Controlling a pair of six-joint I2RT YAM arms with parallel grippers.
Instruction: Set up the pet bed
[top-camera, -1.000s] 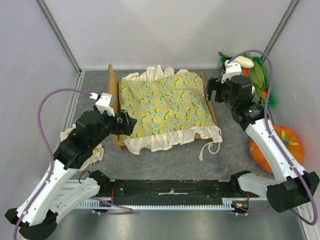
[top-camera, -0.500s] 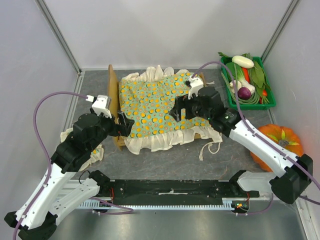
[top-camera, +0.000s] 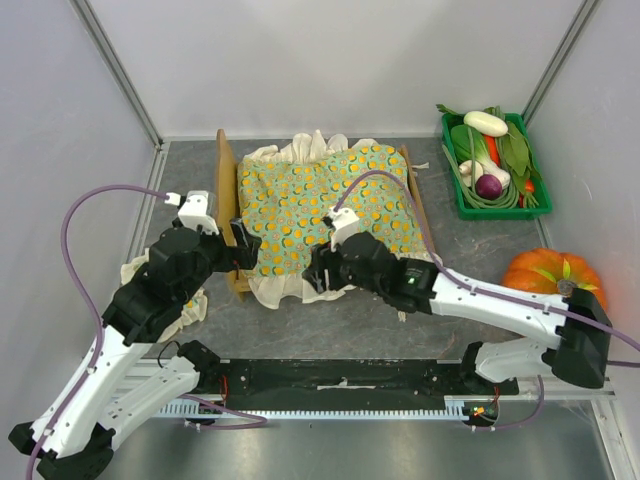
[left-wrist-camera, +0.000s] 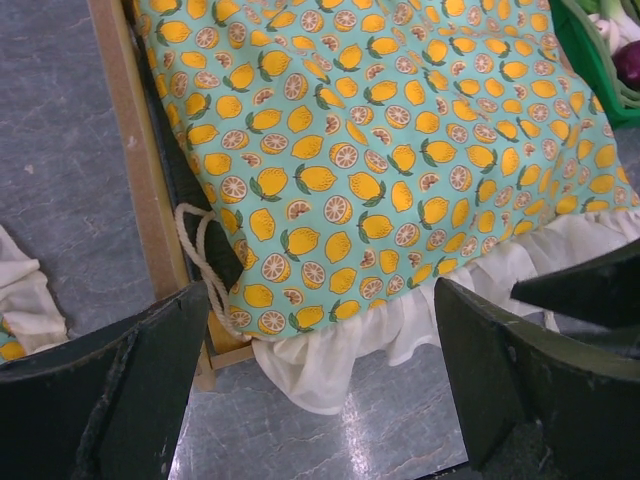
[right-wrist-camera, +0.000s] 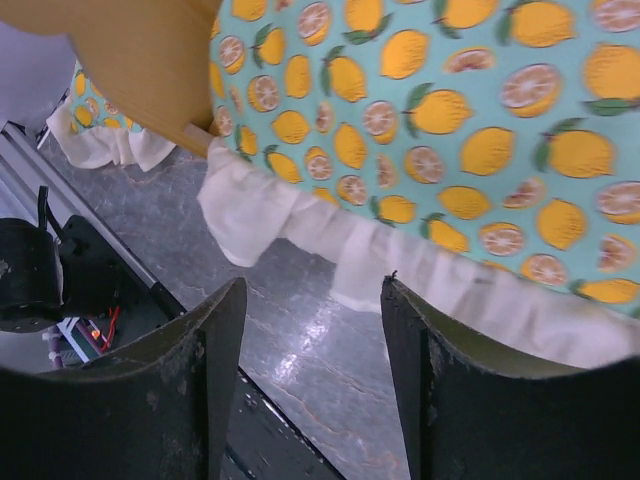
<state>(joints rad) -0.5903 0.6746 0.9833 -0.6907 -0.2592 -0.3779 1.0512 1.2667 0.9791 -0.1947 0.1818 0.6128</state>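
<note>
My left gripper (left-wrist-camera: 320, 290) gapes wide; right gripper (right-wrist-camera: 310, 300) sits narrower, gripping nothing, at the crinkly cream frill (right-wrist-camera: 300, 215) of the lemon-print cushion (top-camera: 320, 195). Smooth wooden pet bed (left-wrist-camera: 130, 170) underneath.

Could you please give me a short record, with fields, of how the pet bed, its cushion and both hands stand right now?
Bed: light-wood pet bed frame with arched headboard, headboard toward the left arm.
Cushion: green lemon-print cushion with white frill, lying on the frame, frill hanging over the near rail.
Left hand: open, empty, by the near headboard corner.
Right hand: open, empty, low by the near frill.
Elsewhere: green plastic crate of vegetables; orange pumpkin.
</note>
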